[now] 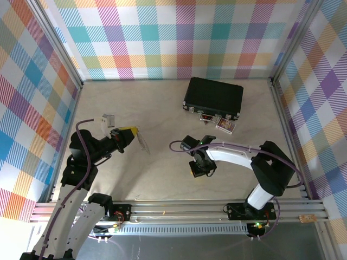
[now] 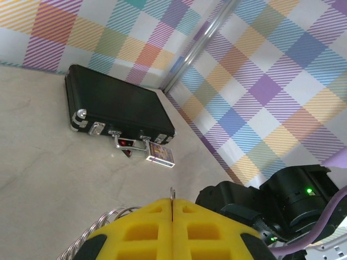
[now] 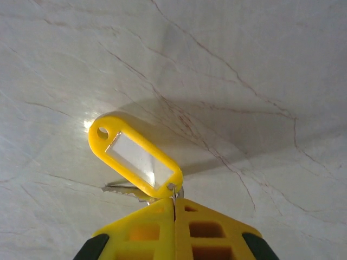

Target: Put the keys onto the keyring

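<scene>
Yellow left fingers sit at the lower edge of the left wrist view, closed on a thin grey metal edge, the keyring. A black case lies on the counter at upper left. In the right wrist view, the right fingers at bottom centre are closed, pinching the small link of a yellow tag; a silver key lies beneath the tag on the counter. In the top view, the keyring juts from the left fingers at centre left, the right fingers point down near centre, and the case lies upper right.
</scene>
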Motion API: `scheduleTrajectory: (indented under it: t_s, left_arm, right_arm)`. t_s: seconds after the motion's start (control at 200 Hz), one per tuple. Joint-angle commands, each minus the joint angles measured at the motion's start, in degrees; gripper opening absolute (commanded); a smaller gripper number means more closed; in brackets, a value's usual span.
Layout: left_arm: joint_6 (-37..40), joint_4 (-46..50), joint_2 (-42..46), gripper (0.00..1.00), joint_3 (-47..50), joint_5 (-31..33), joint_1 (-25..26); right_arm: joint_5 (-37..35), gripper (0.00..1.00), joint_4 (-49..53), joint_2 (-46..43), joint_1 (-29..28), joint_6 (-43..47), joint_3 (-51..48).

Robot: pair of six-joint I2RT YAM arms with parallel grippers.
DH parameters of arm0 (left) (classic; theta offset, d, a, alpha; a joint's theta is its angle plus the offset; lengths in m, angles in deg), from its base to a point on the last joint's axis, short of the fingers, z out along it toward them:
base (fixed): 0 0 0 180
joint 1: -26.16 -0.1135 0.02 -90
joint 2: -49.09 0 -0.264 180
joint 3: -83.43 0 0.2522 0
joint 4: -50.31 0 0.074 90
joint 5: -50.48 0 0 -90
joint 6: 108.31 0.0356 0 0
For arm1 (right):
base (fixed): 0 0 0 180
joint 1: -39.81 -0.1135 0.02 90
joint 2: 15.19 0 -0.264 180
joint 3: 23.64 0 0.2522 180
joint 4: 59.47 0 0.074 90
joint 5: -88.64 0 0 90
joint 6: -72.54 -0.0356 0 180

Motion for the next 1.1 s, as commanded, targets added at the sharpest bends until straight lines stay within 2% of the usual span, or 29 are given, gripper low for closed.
scheduleTrajectory:
  t_s: [0.0,0.305,0.375,0.565,0.695,0.9,1.095]
  left_arm:
    - [0.6,0.0,0.8,0.0,-1.1,1.1,-0.1]
    - [0.5,-0.4,1.2,0.0,-0.8,1.1,0.1]
    - [0.4,-0.6,1.2,0.0,-0.7,0.9,0.1]
    - [0.4,-0.5,1.1,0.0,-0.7,0.9,0.2]
    - [0.2,-0.7,1.0,0.0,-0.7,0.6,0.1]
    - [-0.5,-2.0,0.7,0.0,-0.3,-0.3,0.2]
    - [-2.2,-5.2,0.1,0.0,-0.2,-4.2,0.4]
  right_arm:
    - [1.8,0.0,3.4,1.4,-0.6,1.7,1.3]
    - [1.9,0.0,2.5,3.9,-0.6,2.1,2.4]
    - [1.7,0.06,2.2,3.6,-0.6,1.7,2.3]
    - [0.6,0.3,1.5,-0.4,-0.6,-0.4,1.6]
    - [1.0,0.4,0.1,-4.4,-0.6,-2.4,-0.6]
    - [1.3,0.5,-3.7,-8.5,-0.6,-6.1,-5.8]
    - [1.7,0.51,-8.5,-11.2,-0.6,-6.2,-9.8]
